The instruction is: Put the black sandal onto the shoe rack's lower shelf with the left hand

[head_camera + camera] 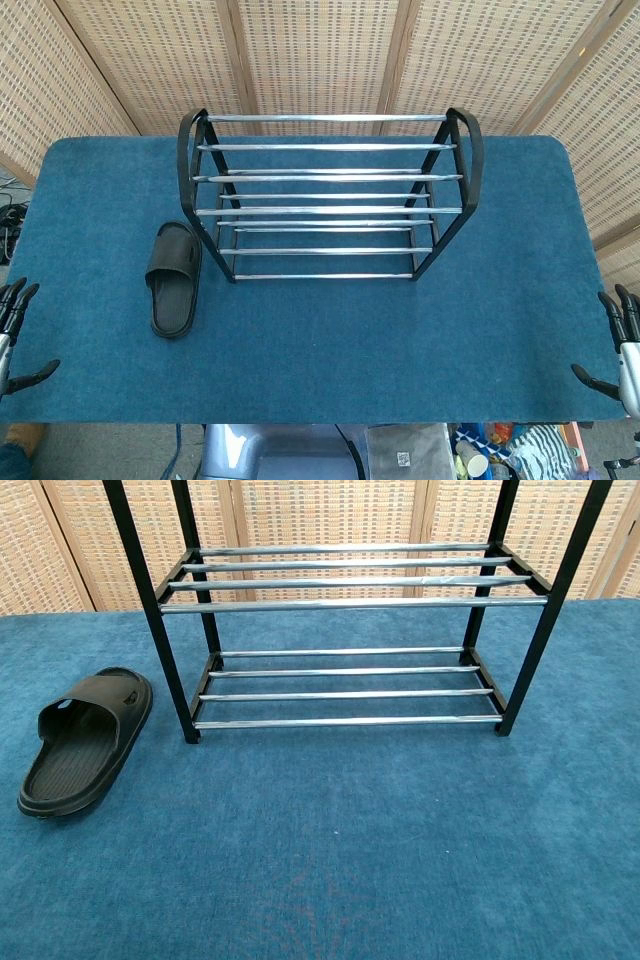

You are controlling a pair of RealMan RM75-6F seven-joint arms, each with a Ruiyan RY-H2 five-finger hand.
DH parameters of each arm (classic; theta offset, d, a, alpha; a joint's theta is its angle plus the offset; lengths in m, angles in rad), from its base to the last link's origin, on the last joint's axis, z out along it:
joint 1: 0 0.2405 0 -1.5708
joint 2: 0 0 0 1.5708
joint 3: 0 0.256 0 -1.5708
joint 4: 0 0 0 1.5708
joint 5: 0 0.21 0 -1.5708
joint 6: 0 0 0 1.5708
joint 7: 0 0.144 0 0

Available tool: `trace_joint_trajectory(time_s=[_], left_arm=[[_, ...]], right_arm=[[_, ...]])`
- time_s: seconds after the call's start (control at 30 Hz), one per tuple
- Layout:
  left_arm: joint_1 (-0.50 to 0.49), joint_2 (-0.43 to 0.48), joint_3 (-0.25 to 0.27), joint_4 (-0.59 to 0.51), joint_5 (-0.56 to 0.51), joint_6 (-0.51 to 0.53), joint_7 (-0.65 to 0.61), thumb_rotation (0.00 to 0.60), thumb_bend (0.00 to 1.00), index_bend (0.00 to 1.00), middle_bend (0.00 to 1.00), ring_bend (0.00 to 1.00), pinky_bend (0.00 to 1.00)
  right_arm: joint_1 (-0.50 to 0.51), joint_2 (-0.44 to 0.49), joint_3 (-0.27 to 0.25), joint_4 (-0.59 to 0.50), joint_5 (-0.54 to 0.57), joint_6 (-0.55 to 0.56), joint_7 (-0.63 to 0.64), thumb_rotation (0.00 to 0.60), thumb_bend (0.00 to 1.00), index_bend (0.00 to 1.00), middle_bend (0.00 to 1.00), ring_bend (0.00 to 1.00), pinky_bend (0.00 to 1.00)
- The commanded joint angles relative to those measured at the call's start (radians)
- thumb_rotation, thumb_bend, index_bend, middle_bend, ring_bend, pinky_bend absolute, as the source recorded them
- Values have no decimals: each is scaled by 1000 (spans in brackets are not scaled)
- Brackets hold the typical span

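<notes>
A black sandal [174, 278] [86, 740] lies flat on the blue table mat, just left of the shoe rack [327, 193] [350, 610], toe end pointing away from me. The rack has black side frames and chrome bars; its lower shelf [345, 685] holds nothing. My left hand [14, 335] hangs off the table's left front edge, fingers spread, holding nothing, well away from the sandal. At the right front edge my right hand [617, 345] likewise has its fingers apart and holds nothing. Neither hand shows in the chest view.
The blue mat [330, 340] covers the whole table. Woven wicker screens [320, 50] stand behind it. Below the front edge, the robot's base and a box of clutter [480, 450] show on the floor.
</notes>
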Motion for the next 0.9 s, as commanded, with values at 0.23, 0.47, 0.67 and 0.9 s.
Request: trace_joint_trajectory(time_s=[0.23, 0.47, 0.67, 0.9], left_arm=[[-22, -3, -7, 18, -4, -30, 29, 600, 170, 0, 0, 0, 0], [-204, -71, -10, 294, 222, -142, -11, 600, 171, 0, 0, 0, 0], [-393, -223, 60, 767, 530, -80, -218, 600, 171, 0, 0, 0, 0], [-506, -344, 149, 1083, 623, -23, -436, 600, 171, 0, 0, 0, 15]], right_arm=[[-2, 4, 6, 2, 10, 2, 15, 600, 0, 0, 0, 0, 0], [5, -9, 15, 6, 37, -14, -14, 600, 0, 0, 0, 0, 0], [15, -30, 20, 10, 67, -37, -73, 600, 0, 0, 0, 0, 0], [21, -46, 37, 28, 124, -60, -106, 600, 0, 0, 0, 0, 0]])
